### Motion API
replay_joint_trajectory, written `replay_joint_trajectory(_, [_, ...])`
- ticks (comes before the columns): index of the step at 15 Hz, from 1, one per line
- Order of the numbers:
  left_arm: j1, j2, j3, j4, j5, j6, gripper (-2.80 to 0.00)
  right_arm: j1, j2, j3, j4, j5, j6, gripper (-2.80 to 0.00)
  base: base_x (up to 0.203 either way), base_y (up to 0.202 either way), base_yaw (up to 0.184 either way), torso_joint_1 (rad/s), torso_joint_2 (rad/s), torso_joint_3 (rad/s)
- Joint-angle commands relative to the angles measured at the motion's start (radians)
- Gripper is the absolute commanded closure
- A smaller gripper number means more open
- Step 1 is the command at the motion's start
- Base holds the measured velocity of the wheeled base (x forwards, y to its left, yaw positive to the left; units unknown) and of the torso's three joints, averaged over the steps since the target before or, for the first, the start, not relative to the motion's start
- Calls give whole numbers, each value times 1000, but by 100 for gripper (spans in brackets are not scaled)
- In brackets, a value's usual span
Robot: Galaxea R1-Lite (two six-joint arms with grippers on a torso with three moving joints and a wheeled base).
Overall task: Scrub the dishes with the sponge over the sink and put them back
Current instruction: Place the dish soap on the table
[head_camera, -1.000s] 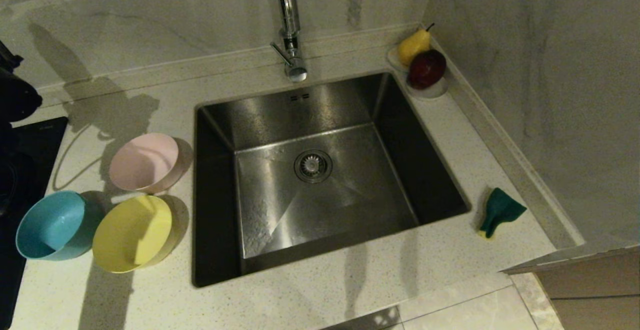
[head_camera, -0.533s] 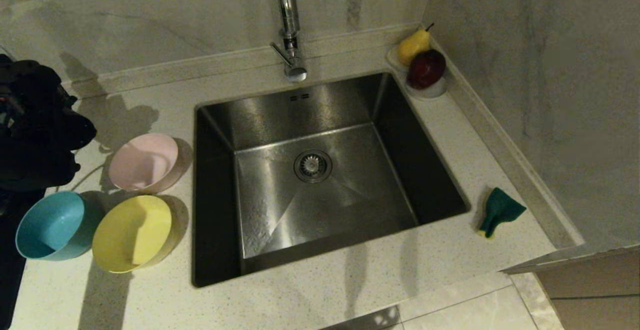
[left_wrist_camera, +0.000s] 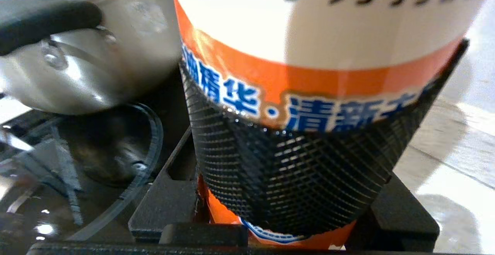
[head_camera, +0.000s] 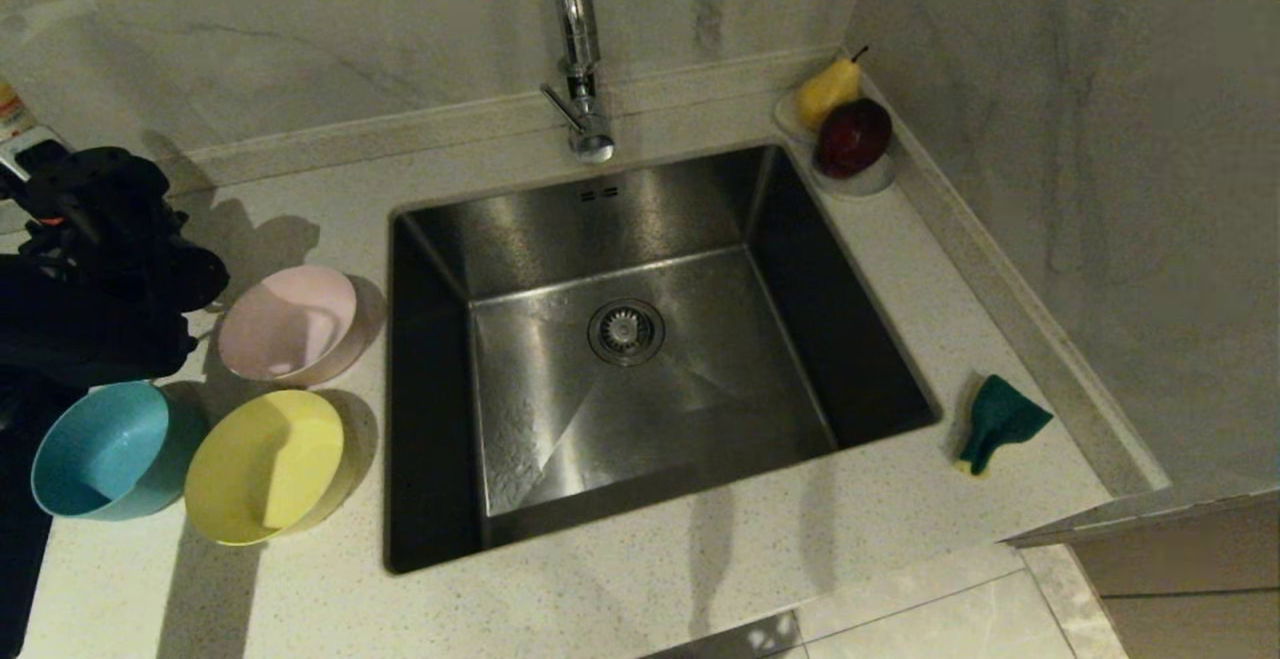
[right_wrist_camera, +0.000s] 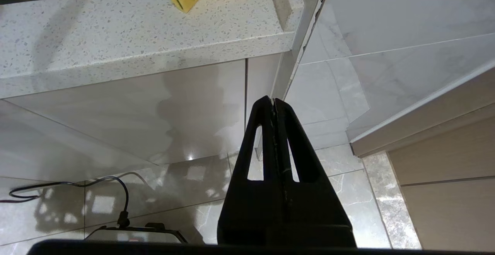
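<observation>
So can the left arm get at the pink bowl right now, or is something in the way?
Probably not yet. The left gripper is closed on a detergent bottle, so its fingers are occupied. The pink bowl sits open just beside that arm, with nothing else blocking it.

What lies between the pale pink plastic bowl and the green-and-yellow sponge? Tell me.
In the head view, the brushed stainless-steel sink with its round drain strainer lies between the pale pink plastic bowl and the green-and-yellow sponge, with strips of speckled countertop either side.

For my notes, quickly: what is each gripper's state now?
Left gripper: closed on a bottle.
Right gripper: closed, empty, parked in front of the counter.
</observation>
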Motion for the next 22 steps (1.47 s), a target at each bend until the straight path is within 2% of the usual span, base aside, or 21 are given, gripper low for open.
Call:
replay_joint_trajectory(1, [-14,28,-30,-7,4,-4,0,1,0,0,0,0,0,0,0,0,0,0,0,0])
replay_joint_trajectory(9, [-16,86,-158,-18,7,-1,0,0,1,0,0,0,0,0,0,0,0,0,0,0])
replay_joint_trajectory(15, [-16,109,-168,-63,8,-19,0,1,1,0,0,0,0,0,0,0,0,0,0,0])
replay_joint_trajectory(22, [-31,164,-167,-65,17,-29,0,0,1,0,0,0,0,0,0,0,0,0,0,0])
